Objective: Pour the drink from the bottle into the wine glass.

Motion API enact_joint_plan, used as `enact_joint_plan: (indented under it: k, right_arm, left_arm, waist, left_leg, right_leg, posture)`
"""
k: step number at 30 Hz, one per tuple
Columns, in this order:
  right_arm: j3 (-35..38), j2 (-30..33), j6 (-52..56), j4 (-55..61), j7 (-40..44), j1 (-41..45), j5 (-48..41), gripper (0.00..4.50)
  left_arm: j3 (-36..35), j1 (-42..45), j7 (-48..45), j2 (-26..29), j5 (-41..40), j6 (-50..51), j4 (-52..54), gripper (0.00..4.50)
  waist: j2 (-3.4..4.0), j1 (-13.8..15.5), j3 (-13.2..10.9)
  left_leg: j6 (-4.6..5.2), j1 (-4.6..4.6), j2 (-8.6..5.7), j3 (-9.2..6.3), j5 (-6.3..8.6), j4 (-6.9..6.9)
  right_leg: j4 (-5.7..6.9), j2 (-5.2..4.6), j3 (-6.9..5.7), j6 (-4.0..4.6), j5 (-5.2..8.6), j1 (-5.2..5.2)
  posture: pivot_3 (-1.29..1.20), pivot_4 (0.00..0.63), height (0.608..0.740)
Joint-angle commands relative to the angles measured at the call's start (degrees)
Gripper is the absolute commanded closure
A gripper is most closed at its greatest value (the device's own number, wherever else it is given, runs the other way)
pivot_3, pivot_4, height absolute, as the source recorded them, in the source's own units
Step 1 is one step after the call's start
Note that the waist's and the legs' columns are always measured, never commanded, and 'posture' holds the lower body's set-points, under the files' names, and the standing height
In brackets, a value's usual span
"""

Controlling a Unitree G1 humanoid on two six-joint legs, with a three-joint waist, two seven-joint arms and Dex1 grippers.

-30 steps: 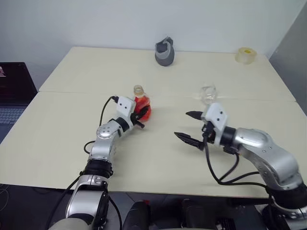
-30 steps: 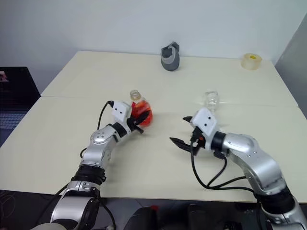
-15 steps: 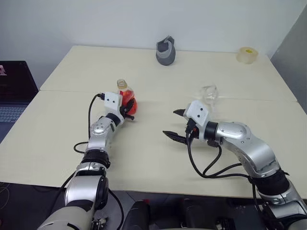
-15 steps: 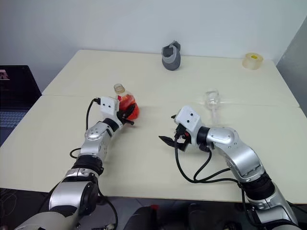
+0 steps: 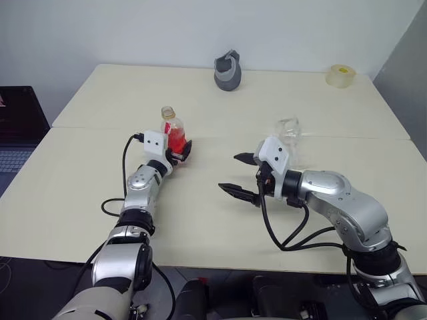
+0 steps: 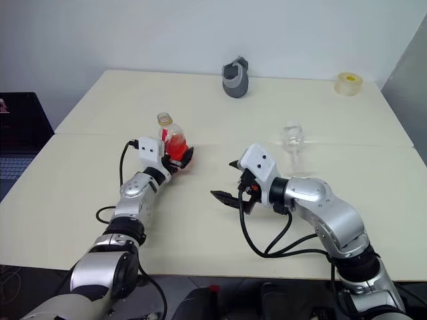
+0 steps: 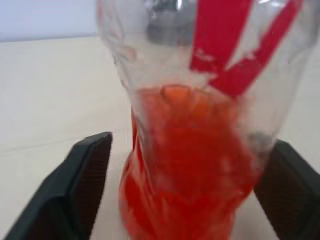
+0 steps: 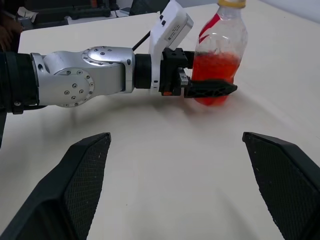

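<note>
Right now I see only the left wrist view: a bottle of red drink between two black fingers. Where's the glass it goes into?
Observer: The wine glass stands upright on the table, to the robot's right of the bottle and apart from it.
Operator: Anything in it?
Observer: It looks clear and empty.
Operator: What's the other arm doing?
Observer: The right end effector hangs open above the table, between bottle and glass but nearer the robot, holding nothing.

The bottle (image 7: 200,125) loses its neck past the left wrist view's edge; its drink (image 7: 190,170) is blurred.
</note>
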State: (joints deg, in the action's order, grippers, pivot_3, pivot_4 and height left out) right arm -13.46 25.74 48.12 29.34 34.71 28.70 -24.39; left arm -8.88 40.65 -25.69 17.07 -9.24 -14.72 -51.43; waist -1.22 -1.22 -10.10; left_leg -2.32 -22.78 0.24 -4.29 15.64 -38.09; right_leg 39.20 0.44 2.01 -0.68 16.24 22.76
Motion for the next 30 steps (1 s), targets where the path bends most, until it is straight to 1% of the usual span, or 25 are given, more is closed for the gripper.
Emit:
enact_joint_plan:
  k: [1, 4, 8, 10, 13, 15, 17, 19, 21, 25, 27, 30]
  right_arm:
    - [2.28, 0.31, 0.37, 3.71, 0.03, 0.28, -1.76, 0.00]
    - [3.58, 1.30, 1.58, 5.76, 0.29, -0.52, -3.33, 0.00]
    - [6.55, 2.86, 3.98, 8.22, -0.15, -1.93, -5.77, 0.00]
    - [9.01, 3.10, 5.69, 9.11, -1.22, -2.85, -7.37, 0.00]
    - [13.29, 2.66, 8.30, 9.59, -3.67, -3.66, -9.67, 0.00]
    - [18.95, 2.41, 10.96, 7.66, -6.75, -3.04, -11.11, 0.00]
    - [22.75, 2.82, 13.31, 5.25, -9.40, -1.92, -11.31, 0.00]
    - [23.55, 4.23, 14.64, 2.83, -10.92, -0.56, -10.27, 0.00]
    - [22.34, 6.08, 21.08, -4.17, -14.46, 4.87, -7.63, 0.00]
    - [17.87, 8.39, 29.48, -19.01, -14.04, 16.24, -5.79, 0.00]
    - [17.83, 7.72, 28.36, -26.92, -14.19, 20.82, -4.05, 0.00]
    - [14.71, 7.86, 24.85, -38.36, -12.18, 26.84, -0.86, 0.00]
  left_arm:
    - [-1.11, -2.35, -0.06, -0.12, -1.66, 1.14, 5.95, 0.02]
    - [-1.14, -6.57, 1.16, 0.14, -1.76, 3.75, 13.23, 0.02]
    - [-1.65, -15.50, 3.78, 0.38, -2.53, 10.09, 29.03, 0.02]
    - [-1.00, -19.95, 4.27, 0.77, -2.39, 13.22, 37.04, 0.02]
    - [-0.51, -24.06, 5.07, 1.06, -2.62, 17.17, 45.84, 0.02]
    - [1.85, -26.18, 2.05, 2.59, -2.71, 19.85, 52.45, 0.02]
    - [4.46, -27.08, -2.43, 4.22, -4.62, 23.67, 57.38, 0.02]
    - [6.44, -26.71, -6.23, 5.94, -6.28, 26.74, 59.77, 0.02]
    - [8.62, -24.52, -11.56, 8.14, -7.93, 29.64, 59.43, 0.02]
    - [10.76, -20.62, -18.24, 9.75, -9.84, 31.89, 56.57, 0.02]
    - [11.57, -19.28, -21.50, 10.15, -10.99, 32.39, 56.16, 0.02]
    - [12.44, -17.59, -25.68, 10.70, -11.65, 32.30, 55.22, 0.02]
  waist:
    - [0.00, -0.27, 0.00]
    - [0.00, -0.31, 0.00]
    - [0.00, -0.33, 0.00]
    - [-0.01, -0.32, 0.00]
    - [-0.01, -0.28, 0.00]
    - [-0.02, -0.20, 0.01]
    - [-0.01, -0.05, 0.01]
    - [-0.01, 0.08, 0.01]
    - [0.01, -0.24, 0.00]
    - [0.05, -0.63, -0.01]
    - [0.05, -0.70, 0.00]
    - [0.06, -0.67, 0.00]
  left_leg:
    - [0.00, 0.00, 0.00, 0.00, 0.00, 0.00]
    - [0.00, -0.01, 0.02, -0.01, 0.00, 0.00]
    - [0.00, -0.01, 0.03, 0.01, 0.00, 0.01]
    - [0.00, -0.01, 0.05, 0.02, 0.00, 0.01]
    - [0.00, 0.01, 0.08, 0.01, 0.00, 0.01]
    - [0.00, 0.03, 0.08, 0.02, 0.00, 0.01]
    - [0.00, 0.02, 0.06, 0.02, 0.00, 0.01]
    - [0.00, 0.05, 0.00, 0.04, 0.00, 0.01]
    - [0.00, 0.12, -0.01, 0.11, 0.00, 0.03]
    - [0.02, 0.20, 0.07, 0.19, 0.00, 0.12]
    - [0.02, 0.21, 0.20, 0.29, 0.00, 0.17]
    - [0.03, 0.03, 0.27, 0.51, 0.00, 0.21]
  right_leg:
    - [0.00, 0.00, 0.00, 0.00, 0.00, 0.00]
    - [0.00, 0.00, -0.01, 0.00, 0.00, 0.01]
    - [-0.02, -0.02, 0.04, 0.00, 0.00, 0.01]
    - [-0.02, -0.02, 0.07, 0.00, 0.00, 0.00]
    - [0.01, -0.01, 0.05, 0.02, -0.01, -0.01]
    - [0.03, -0.01, 0.05, 0.03, -0.02, -0.02]
    - [0.02, -0.01, 0.03, 0.03, -0.02, -0.05]
    - [-0.02, -0.03, 0.05, 0.03, -0.02, -0.10]
    - [-0.03, -0.03, 0.12, 0.03, -0.02, -0.11]
    - [0.02, 0.08, 0.16, 0.07, -0.01, -0.08]
    - [-0.02, 0.20, 0.25, 0.11, -0.03, -0.04]
    - [-0.06, 0.28, 0.35, 0.14, -0.04, 0.19]
  posture:
    - [0.00, 0.150, 0.740]
    - [0.00, 0.150, 0.740]
    - [0.00, 0.150, 0.740]
    - [0.00, 0.150, 0.740]
    - [0.00, 0.150, 0.740]
    - [0.00, 0.150, 0.740]
    - [0.00, 0.150, 0.740]
    - [0.00, 0.150, 0.740]
    - [0.00, 0.150, 0.740]
    - [0.00, 0.150, 0.740]
    - [0.00, 0.150, 0.740]
    - [0.00, 0.150, 0.740]
